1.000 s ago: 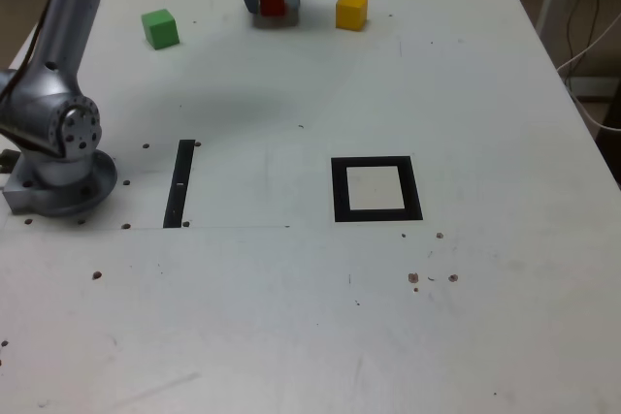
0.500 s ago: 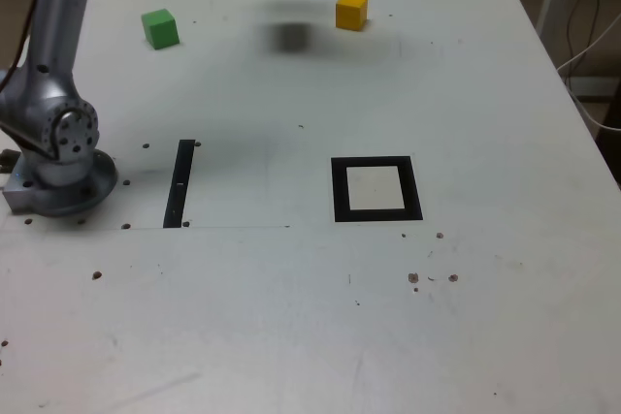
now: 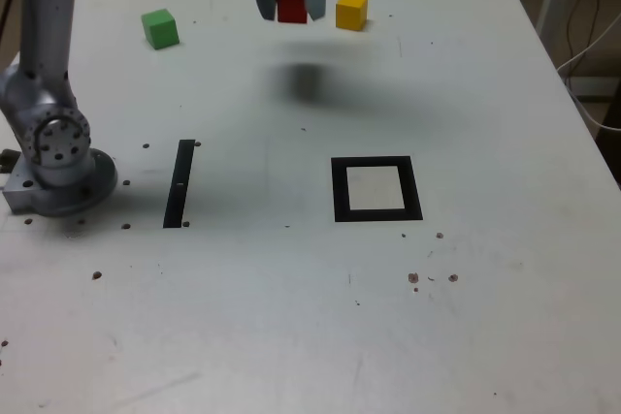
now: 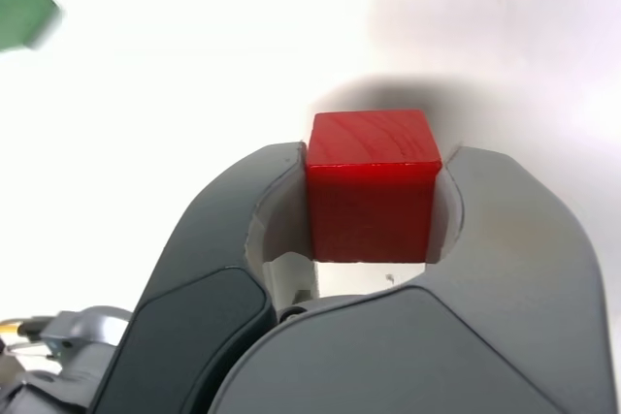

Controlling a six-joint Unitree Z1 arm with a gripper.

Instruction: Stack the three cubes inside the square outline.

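My gripper [image 3: 290, 2] is shut on the red cube [image 3: 291, 3] and holds it in the air above the far part of the table; its shadow lies below on the tabletop. In the wrist view the red cube [image 4: 371, 184] sits clamped between the two grey jaws. The yellow cube [image 3: 351, 11] rests on the table just to the exterior view's right of the gripper. The green cube [image 3: 160, 28] sits at the far left, and a corner of it [image 4: 21, 9] shows in the wrist view. The square outline [image 3: 375, 188] lies nearer, right of centre, with nothing in it.
The arm's grey base [image 3: 58, 167] stands at the exterior view's left edge. A thin black strip [image 3: 179, 184] lies on the table between the base and the square outline. Cables [image 3: 592, 36] hang beyond the table's right edge.
The gripper has lifted the red cube off the table and carried it slightly to the exterior view's right and nearer. The cube's shadow has moved toward the table's middle.
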